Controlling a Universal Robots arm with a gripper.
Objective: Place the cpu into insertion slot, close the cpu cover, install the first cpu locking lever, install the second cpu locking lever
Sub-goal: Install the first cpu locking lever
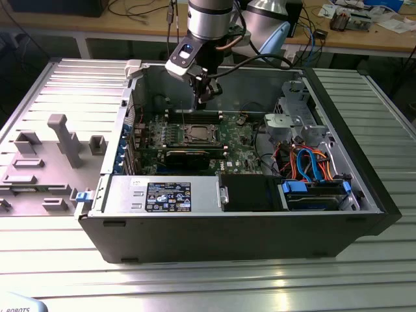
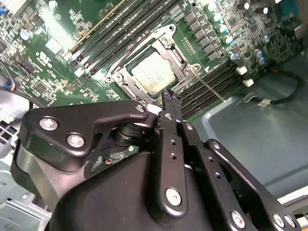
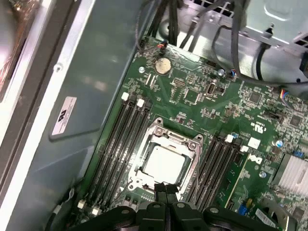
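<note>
**A:** Pincer status?

**B:** The gripper (image 1: 203, 101) hangs inside the open computer case (image 1: 227, 234). Its fingers are pressed together with nothing between them. In the first wrist view the tips sit close by the socket rim; contact cannot be told.

**A:** The chip?

**B:** The cpu (image 3: 166, 163) lies flat in the insertion slot (image 1: 196, 135), silver top up. The cpu cover (image 3: 168, 138) is down, framing it.

**A:** Levers?

**B:** One thin lever (image 2: 209, 87) angles out from a socket corner, over the memory slots (image 2: 110, 36). Latched or not: cannot tell.
</note>
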